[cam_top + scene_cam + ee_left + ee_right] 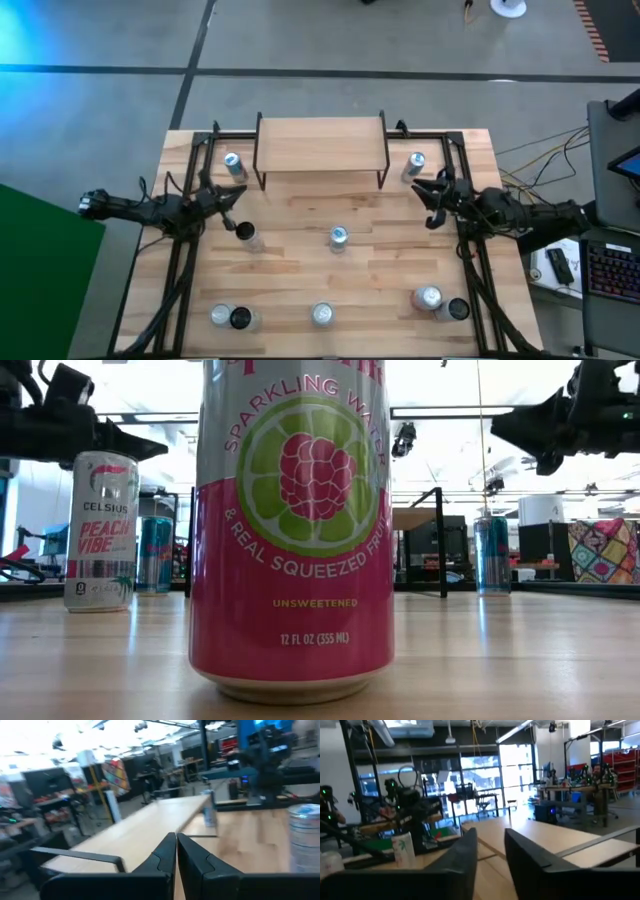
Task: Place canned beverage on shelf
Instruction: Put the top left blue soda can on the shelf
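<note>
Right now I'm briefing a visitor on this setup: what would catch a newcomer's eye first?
Probably the pink raspberry sparkling-water can filling the low view. From above, the wood-topped shelf at the table's far edge stands empty, with cans scattered in front of it and beside it. The left gripper and right gripper hover on either side, holding nothing.

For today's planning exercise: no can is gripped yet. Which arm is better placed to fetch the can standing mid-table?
Probably the right. Its gripper is open, while the left gripper is shut; both sit about equally far from the can.
</note>
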Robot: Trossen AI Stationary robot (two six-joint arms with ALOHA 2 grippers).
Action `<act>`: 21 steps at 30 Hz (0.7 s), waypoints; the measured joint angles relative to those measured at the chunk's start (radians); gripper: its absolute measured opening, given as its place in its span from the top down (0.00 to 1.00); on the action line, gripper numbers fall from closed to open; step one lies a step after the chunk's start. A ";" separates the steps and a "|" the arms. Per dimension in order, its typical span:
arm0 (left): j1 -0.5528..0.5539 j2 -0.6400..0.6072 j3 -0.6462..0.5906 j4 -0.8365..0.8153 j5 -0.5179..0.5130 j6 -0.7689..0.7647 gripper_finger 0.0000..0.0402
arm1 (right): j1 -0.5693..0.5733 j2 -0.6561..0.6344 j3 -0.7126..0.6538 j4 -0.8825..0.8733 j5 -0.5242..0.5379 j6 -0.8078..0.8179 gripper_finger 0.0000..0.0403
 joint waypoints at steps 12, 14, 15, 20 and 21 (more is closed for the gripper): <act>0.008 0.002 0.000 0.170 -0.218 0.033 1.00 | -0.002 0.103 0.018 0.171 0.200 -0.166 0.47; 0.009 0.002 0.000 0.170 -0.294 0.015 1.00 | -0.002 0.111 0.045 0.187 0.248 -0.172 0.47; 0.009 0.002 0.001 0.170 -0.323 0.010 1.00 | -0.002 0.114 0.059 0.183 0.273 -0.173 0.47; 0.009 0.009 0.047 0.127 -0.377 -0.040 0.97 | -0.002 0.161 0.114 0.109 0.295 -0.193 0.47; 0.009 0.011 0.064 0.090 -0.375 -0.066 0.95 | -0.002 0.174 0.124 0.103 0.299 -0.194 0.47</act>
